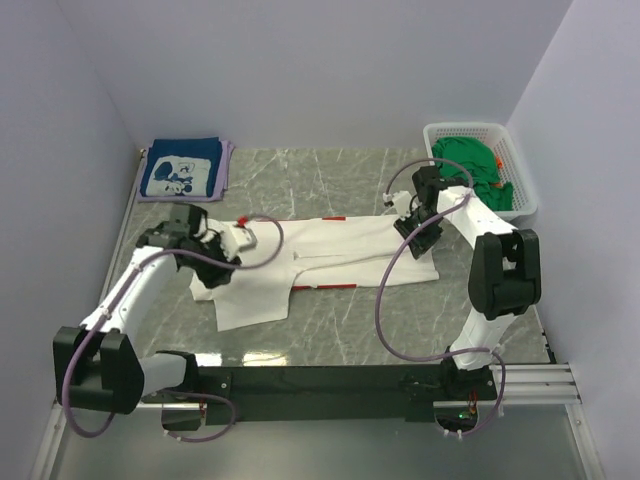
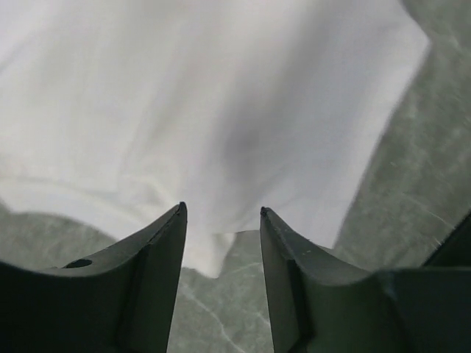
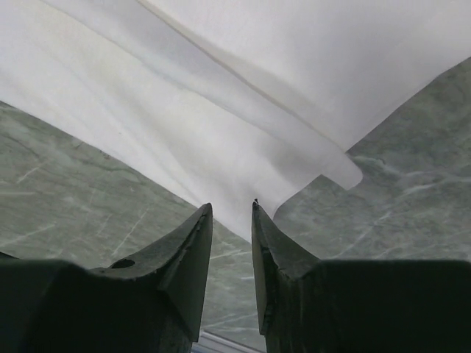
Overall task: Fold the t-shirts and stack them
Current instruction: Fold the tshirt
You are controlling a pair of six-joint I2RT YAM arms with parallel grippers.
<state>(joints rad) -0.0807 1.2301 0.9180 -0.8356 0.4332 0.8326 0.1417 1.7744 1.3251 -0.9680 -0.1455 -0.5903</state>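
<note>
1. White fills the middle of the grey-green marbled worktop (image 1: 330, 175): we see a large white cloth t-shirt (image 1: 330, 255) spread flat there, stretched from 9 o'clock to 3 o'clock. Thin red strips of print show along its far and near edges.
2. We find the left claw (image 2: 221, 213) at the shirt's 9 o'clock end, its two dark fingers moderately wide apart. A corner of the white hem lies just ahead of the tips, and nothing is pinched between them.
3. We find the right claw (image 3: 232, 207) at the shirt's 2 o'clock corner, its fingers narrow but parted. The cloth's edge lies at the tips and bare worktop shows lower in the gap; it holds nothing.
4. At 10 o'clock on the worktop we see a folded navy t-shirt with white cartoon print (image 1: 180, 172). It lies on a lilac cloth layer (image 1: 228, 165) whose edge shows around it.
5. At 2 o'clock stands a white plastic lattice basket (image 1: 470, 129) with crumpled green t-shirts (image 1: 468, 160) inside.
</note>
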